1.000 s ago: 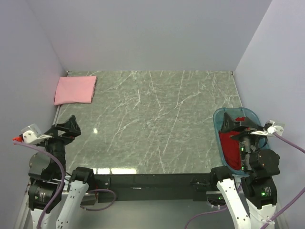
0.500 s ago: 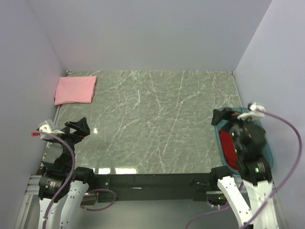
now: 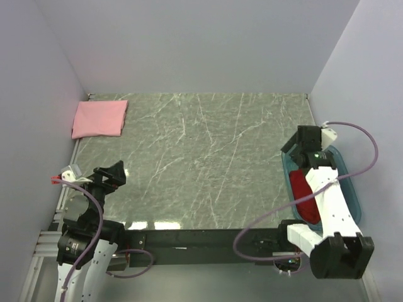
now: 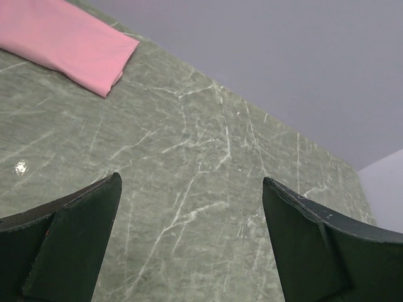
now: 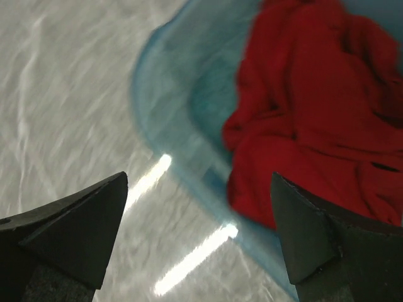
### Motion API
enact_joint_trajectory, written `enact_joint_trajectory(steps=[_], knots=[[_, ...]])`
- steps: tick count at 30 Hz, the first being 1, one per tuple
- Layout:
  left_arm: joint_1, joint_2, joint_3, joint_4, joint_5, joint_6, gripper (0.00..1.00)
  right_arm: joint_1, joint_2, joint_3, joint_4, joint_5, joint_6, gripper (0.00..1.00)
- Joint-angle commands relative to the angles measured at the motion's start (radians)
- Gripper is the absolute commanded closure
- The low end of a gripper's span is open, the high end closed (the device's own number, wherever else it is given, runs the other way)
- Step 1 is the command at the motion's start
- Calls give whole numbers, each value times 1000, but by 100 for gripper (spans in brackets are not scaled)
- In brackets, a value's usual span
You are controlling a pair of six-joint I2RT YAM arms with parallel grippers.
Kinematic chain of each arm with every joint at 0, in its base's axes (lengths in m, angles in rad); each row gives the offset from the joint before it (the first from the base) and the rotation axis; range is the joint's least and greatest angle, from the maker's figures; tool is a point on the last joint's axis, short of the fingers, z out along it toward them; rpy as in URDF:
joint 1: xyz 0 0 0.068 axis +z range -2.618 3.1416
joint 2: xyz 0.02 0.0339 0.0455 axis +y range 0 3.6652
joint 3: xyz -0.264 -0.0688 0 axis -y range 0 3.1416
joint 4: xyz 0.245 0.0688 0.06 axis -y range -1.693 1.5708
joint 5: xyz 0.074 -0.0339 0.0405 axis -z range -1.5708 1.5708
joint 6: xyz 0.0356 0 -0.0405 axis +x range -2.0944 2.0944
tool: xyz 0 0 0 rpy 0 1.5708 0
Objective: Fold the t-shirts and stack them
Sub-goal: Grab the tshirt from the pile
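Note:
The light pink t-shirt (image 3: pixel 99 118) lies folded flat in the far left corner of the table; it also shows in the left wrist view (image 4: pixel 63 38). The deep red t-shirt (image 3: pixel 301 200) lies crumpled inside the teal-blue bin (image 3: pixel 352 189) at the right edge; the right wrist view shows the shirt (image 5: pixel 315 107) and the bin's wall (image 5: pixel 182 107). My right gripper (image 3: pixel 301 146) is open and empty, held above the bin's far end (image 5: pixel 198 179). My left gripper (image 3: pixel 113 171) is open and empty above the table's near left part (image 4: pixel 190 179).
Grey marble table (image 3: pixel 208 157) enclosed by pale walls at back, left and right. The right arm's cable (image 3: pixel 368 141) loops above the bin. Ceiling light glares on the table near the front edge (image 3: pixel 154 224).
The right arm has come down and stretched farther back, its gripper now above the bin's far end. The left gripper has shifted right and nearer.

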Motion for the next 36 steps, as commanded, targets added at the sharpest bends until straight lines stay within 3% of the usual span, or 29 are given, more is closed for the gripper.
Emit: enact_joint_trajectory(steps=[1,6,12,15,18,19,21,30,36], knots=[[-12,-11,-5,50,5,9,1,-137,53,-36,103,44,122,0],[-20,-11,-10,58,13,15,1,-307,167,-99,235,1,220,0],[-20,-11,-13,62,11,20,1,-378,312,-149,344,-40,259,2],[-20,-11,-14,67,16,21,2,-385,379,-151,336,-31,258,11],[-20,-11,-16,68,17,23,2,-386,406,-134,284,-56,251,57],[-20,-11,-16,67,17,23,2,-385,403,-127,266,-57,248,83],[-20,-10,-16,64,16,23,2,-381,355,-117,226,-62,251,99],[-30,-5,-14,65,17,23,2,-228,-48,68,154,13,163,100],[-33,6,-11,58,10,20,2,-11,-95,329,173,-54,9,100]])
